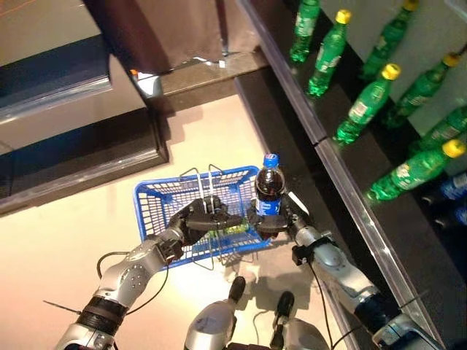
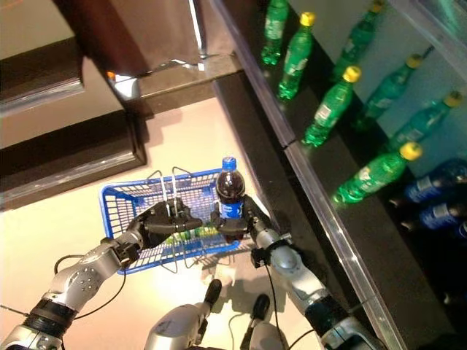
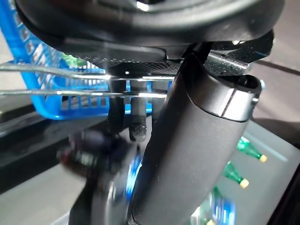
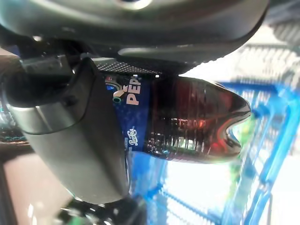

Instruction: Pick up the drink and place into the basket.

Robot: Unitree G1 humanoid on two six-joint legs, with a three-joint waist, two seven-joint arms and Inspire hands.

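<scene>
My right hand (image 1: 281, 219) is shut on a dark cola bottle (image 1: 268, 188) with a blue cap and blue label, held upright over the right end of the blue basket (image 1: 162, 198). The right wrist view shows the thumb (image 4: 70, 136) across the bottle's label, and the bottle's base (image 4: 211, 133) above the blue mesh. My left hand (image 1: 198, 220) is shut on the basket's thin wire handles (image 1: 211, 182) and holds the blue basket up in front. Something green lies inside the basket (image 1: 232, 229).
A dark shelf (image 1: 343, 157) runs along the right with green bottles with yellow caps (image 1: 368, 102) and blue-labelled bottles (image 1: 456, 186) behind. A dark step or counter edge (image 1: 87, 157) lies at the left. Pale floor lies below the basket.
</scene>
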